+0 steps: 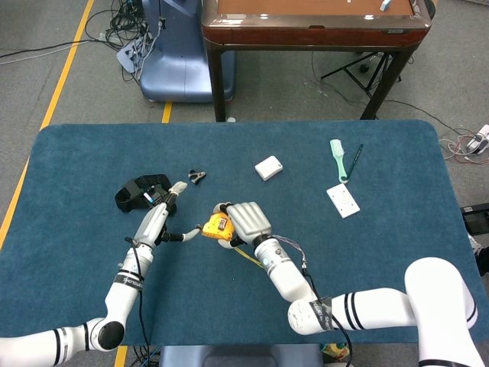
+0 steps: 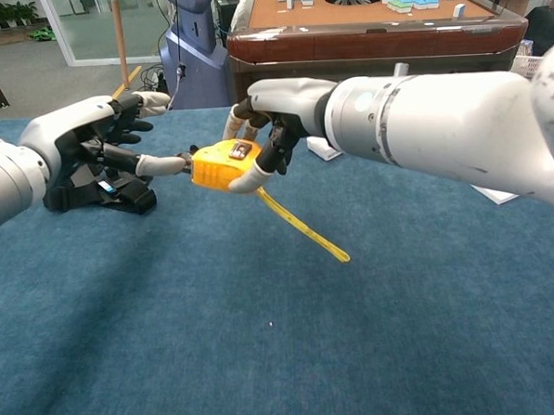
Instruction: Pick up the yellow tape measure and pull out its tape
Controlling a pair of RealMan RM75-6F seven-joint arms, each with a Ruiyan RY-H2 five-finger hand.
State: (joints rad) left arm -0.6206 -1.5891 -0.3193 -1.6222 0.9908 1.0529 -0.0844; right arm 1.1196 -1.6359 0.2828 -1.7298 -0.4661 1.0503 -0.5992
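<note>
The right hand (image 2: 277, 114) holds the yellow tape measure (image 2: 221, 164) clear of the blue table (image 2: 266, 357), fingers wrapped over the top of the case and the thumb tucked under it, at about 9 o'clock from the table's centre in the head view. The left hand (image 2: 88, 143) reaches in from 9 o'clock of the case, its other fingers spread and gripping nothing, one extended fingertip (image 2: 163, 164) meeting the case's near end (whether it has hooked anything there cannot be told). A yellow wrist strap hangs from the case, drooping toward 5 o'clock with its tip close to the cloth. The case looks like a hard, smooth plastic shell, compact and probably fairly light, so a wrapped grip across its broad faces should hold better than a fingertip pinch. The tape is thin and springy, stiff along its curve but apt to buckle, and likely to snap back; the end hook is the sensible place to take hold.
</note>
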